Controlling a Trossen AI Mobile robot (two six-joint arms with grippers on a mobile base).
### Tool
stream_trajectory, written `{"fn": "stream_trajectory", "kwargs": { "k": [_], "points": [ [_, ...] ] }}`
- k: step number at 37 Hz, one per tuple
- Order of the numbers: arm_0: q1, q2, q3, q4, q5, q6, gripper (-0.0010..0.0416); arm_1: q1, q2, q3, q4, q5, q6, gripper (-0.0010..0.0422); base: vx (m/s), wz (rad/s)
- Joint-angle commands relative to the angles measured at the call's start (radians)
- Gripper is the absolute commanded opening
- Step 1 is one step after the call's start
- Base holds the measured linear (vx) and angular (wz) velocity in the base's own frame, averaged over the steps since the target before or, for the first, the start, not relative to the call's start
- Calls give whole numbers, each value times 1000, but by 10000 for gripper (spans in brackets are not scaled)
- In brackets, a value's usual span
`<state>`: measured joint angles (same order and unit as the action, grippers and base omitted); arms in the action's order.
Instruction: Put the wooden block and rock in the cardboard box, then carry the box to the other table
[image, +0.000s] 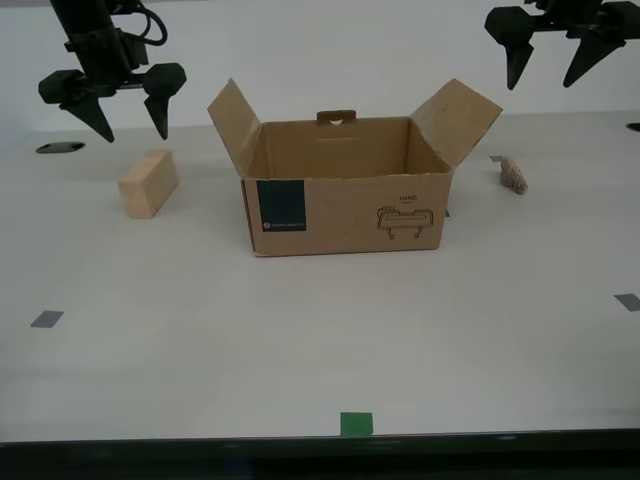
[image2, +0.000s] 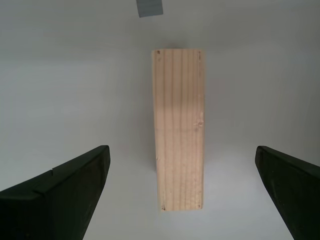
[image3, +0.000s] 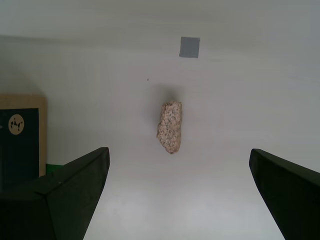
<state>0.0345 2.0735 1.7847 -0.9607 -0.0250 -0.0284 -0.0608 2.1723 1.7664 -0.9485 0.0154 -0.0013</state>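
The cardboard box (image: 345, 210) stands open in the middle of the pale table, flaps up, nothing visible inside. The wooden block (image: 148, 183) lies on the table toward the exterior view's left of the box. My second gripper (image: 132, 125) hangs open above and behind it; in the second wrist view the block (image2: 179, 140) lies between its spread fingers (image2: 60, 195), untouched. The rock (image: 514, 175) lies toward the exterior view's right of the box. My first gripper (image: 542, 75) hovers open high above it, and the rock (image3: 170, 126) shows between its fingers (image3: 65, 195).
Grey tape squares (image: 46, 319) (image: 627, 301) and a green tape square (image: 356, 423) mark the table near its front edge. A dark oval (image: 60, 147) sits at the far edge on the exterior view's left. The box's labelled side (image3: 22, 135) shows beside the first gripper.
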Motion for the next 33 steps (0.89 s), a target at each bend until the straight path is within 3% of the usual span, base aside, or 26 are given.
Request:
{"fn": "stream_trajectory", "kwargs": {
  "k": [1,33],
  "points": [
    [2,-1,0,0,-5,-2,390,0,0,-6,-3,-7,-2,398,0,0],
    [9,223,2,56,-2,-7,389,1,0,-98,43,-8,-2,398,0,0]
  ]
}}
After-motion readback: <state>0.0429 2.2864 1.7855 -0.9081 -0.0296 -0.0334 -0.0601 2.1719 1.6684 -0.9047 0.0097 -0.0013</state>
